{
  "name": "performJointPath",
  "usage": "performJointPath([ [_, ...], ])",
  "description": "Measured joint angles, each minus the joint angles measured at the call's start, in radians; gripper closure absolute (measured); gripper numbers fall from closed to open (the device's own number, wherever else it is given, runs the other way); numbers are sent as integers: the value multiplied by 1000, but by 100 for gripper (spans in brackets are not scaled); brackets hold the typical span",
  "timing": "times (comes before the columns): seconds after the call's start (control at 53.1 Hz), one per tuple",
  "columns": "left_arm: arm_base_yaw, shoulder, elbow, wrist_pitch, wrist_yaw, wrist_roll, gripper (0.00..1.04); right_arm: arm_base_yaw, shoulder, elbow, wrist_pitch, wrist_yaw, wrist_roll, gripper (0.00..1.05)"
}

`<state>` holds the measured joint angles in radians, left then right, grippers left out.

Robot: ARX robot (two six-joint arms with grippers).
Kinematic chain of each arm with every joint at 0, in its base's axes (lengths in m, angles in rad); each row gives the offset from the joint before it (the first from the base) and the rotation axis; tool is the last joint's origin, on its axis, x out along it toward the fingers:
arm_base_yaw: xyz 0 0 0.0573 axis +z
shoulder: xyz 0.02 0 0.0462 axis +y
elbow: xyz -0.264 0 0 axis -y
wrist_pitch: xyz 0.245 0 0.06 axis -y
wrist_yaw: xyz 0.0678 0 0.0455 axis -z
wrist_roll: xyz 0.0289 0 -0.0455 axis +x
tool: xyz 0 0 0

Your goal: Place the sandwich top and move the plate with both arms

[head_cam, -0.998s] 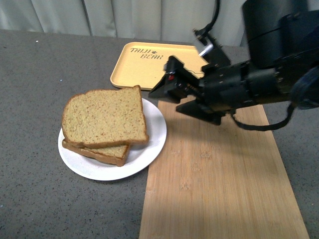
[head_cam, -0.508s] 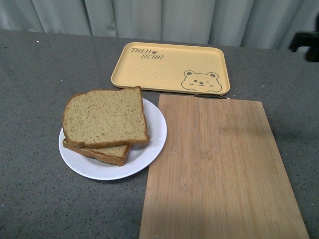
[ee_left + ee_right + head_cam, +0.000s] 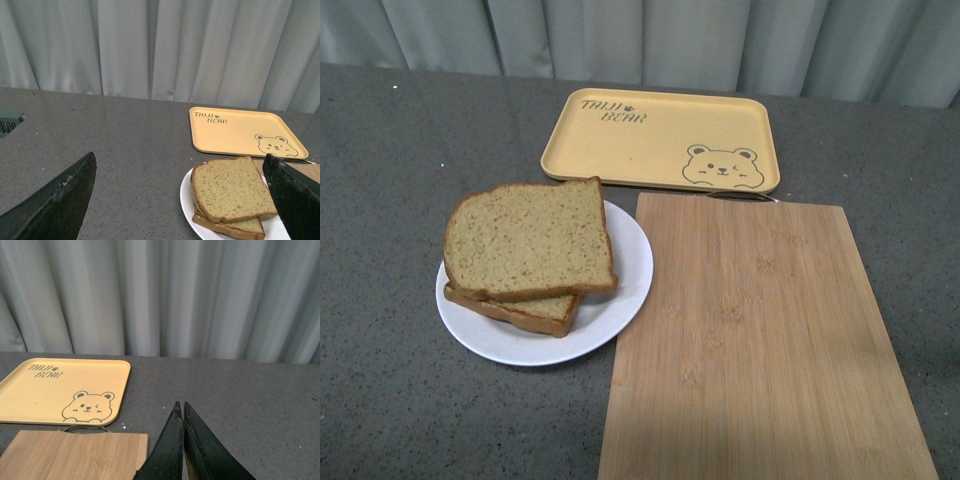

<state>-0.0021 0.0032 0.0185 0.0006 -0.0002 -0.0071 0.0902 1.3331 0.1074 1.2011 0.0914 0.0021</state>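
Left claw (image 3: 178, 159) spread wide, empty, well back from plate (image 3: 625, 272). Right claw (image 3: 180, 406) pinched together, empty, plate out of its view. Top slice (image 3: 528, 238) lies skewed on lower slice (image 3: 535, 312), both on plate. Risk: an uneven two-arm lift tilts plate and the loose top slice slides off. Plate rim overlaps board (image 3: 760, 340) and may snag. Tray (image 3: 640, 140) sits behind plate.
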Motion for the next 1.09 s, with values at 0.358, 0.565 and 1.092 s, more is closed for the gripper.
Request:
performJointPath([
  [0.358, 0, 0, 0, 0, 0, 0, 7, -88, -378, -58, -310, -86, 0, 104],
  [0.565, 0, 0, 0, 0, 0, 0, 7, -88, -538, -89, -442, -90, 0, 104],
  [1.092, 0, 0, 0, 0, 0, 0, 7, -88, -871, -103, -741, -91, 0, 104],
])
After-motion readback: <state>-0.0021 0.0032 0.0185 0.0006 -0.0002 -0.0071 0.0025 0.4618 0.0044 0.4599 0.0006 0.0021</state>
